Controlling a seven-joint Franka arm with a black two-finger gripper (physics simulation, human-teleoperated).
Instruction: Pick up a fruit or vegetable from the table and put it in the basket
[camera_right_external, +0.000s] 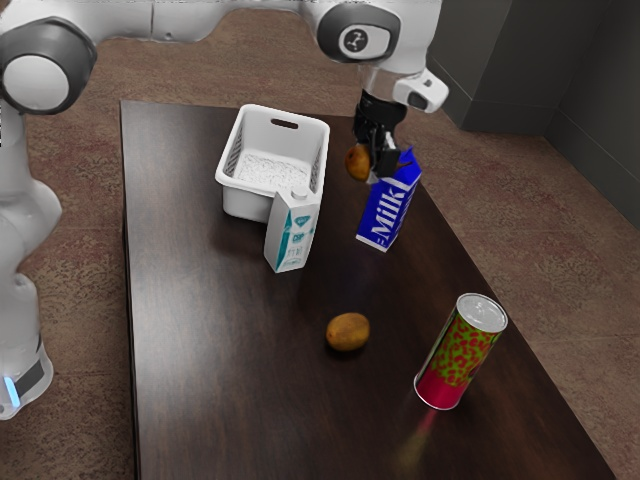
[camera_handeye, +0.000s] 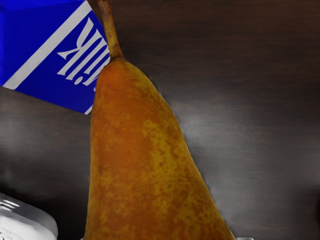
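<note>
In the exterior view my gripper (camera_right_external: 376, 160) is raised beside the blue milk carton, shut on an orange-brown pear (camera_right_external: 358, 162). The pear (camera_handeye: 145, 160) shows large in the wrist view, its stem pointing away from the hand. The white basket (camera_right_external: 231, 190) stands on the table, toward the exterior view's left from the gripper, with a pale textured floor inside. A brownish-yellow oval fruit (camera_right_external: 348, 332) lies on the table nearer the camera.
The blue milk carton (camera_right_external: 388, 205) stands just below and beside the hand. A white and teal carton (camera_right_external: 292, 232) stands close against the basket's near side. A red and green can (camera_right_external: 461, 352) stands near the edge of the dark table (camera_right_external: 200, 380).
</note>
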